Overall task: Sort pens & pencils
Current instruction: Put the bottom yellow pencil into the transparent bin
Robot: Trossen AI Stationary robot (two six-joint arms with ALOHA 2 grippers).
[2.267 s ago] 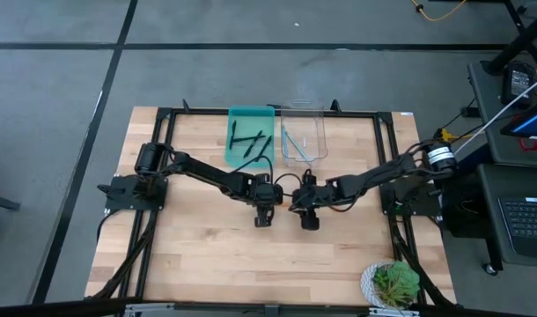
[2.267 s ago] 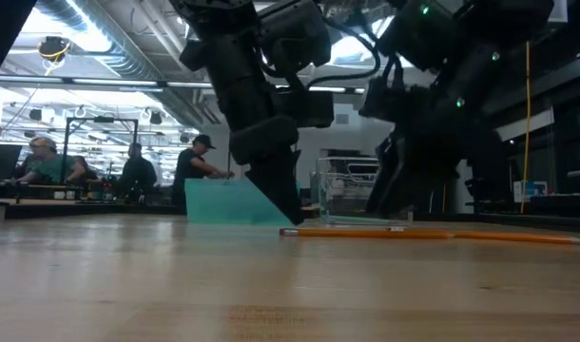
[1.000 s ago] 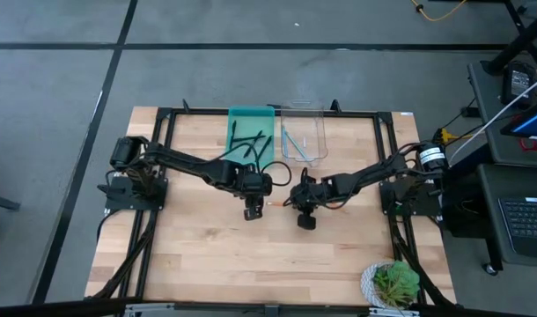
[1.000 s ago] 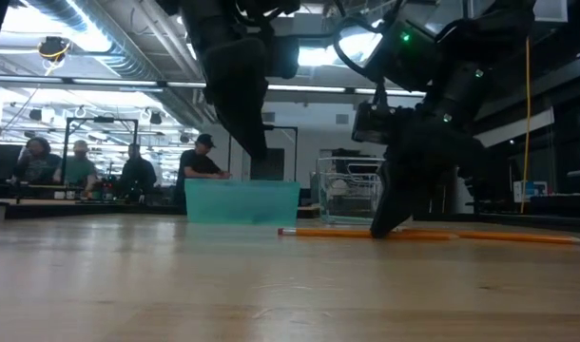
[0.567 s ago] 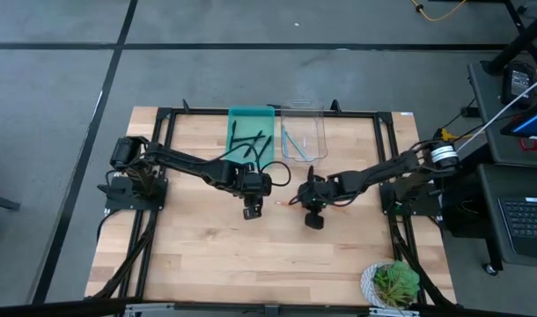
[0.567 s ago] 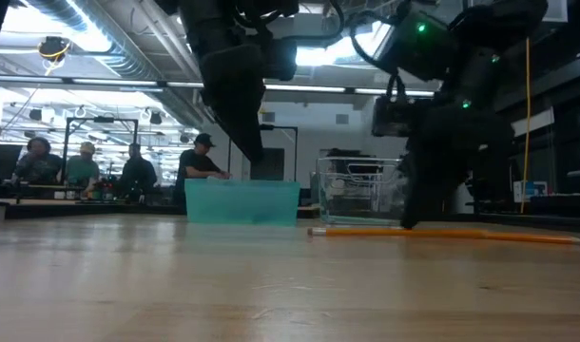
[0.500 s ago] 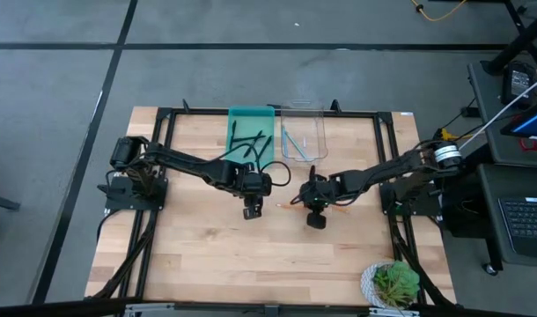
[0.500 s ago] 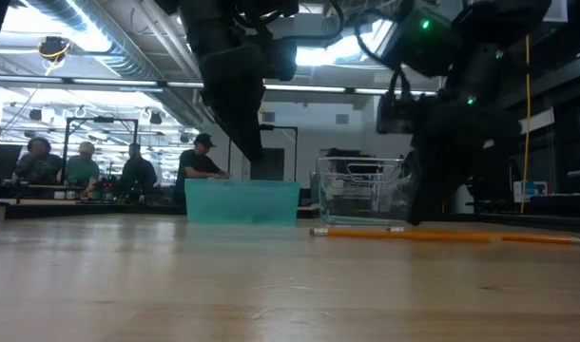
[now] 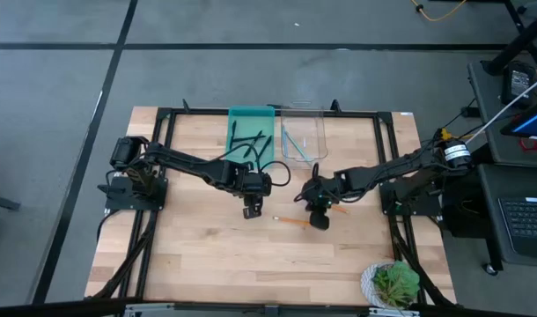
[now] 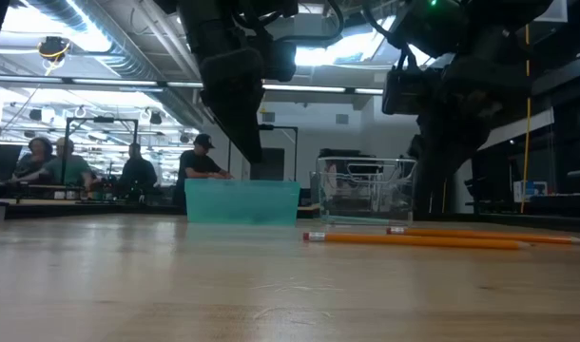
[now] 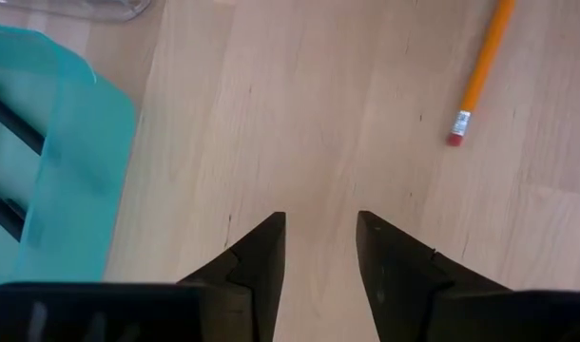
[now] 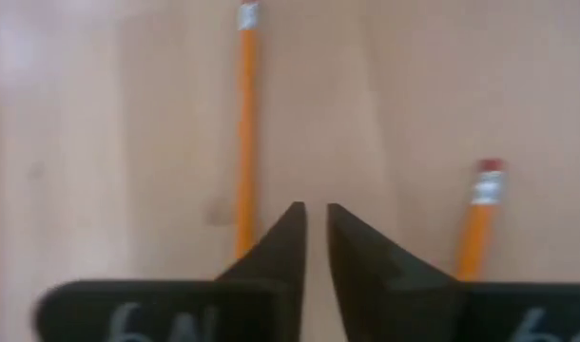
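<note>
Orange pencils (image 12: 243,133) flank the right tool (image 12: 312,226), fingers narrowly apart above the worktop (image 9: 198,255); left tool (image 11: 320,237) hovers, parted.

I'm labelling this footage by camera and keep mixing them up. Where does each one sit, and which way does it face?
High view: overhead, straight down on the table; both arms show.
Low view: table height, looking across to the teal bin and clear bin; arms hang from above.
Left wrist view: down past the left gripper, open.
Right wrist view: down past the right gripper between two orange pencils.
Shared: the pencils show in all four.
</note>
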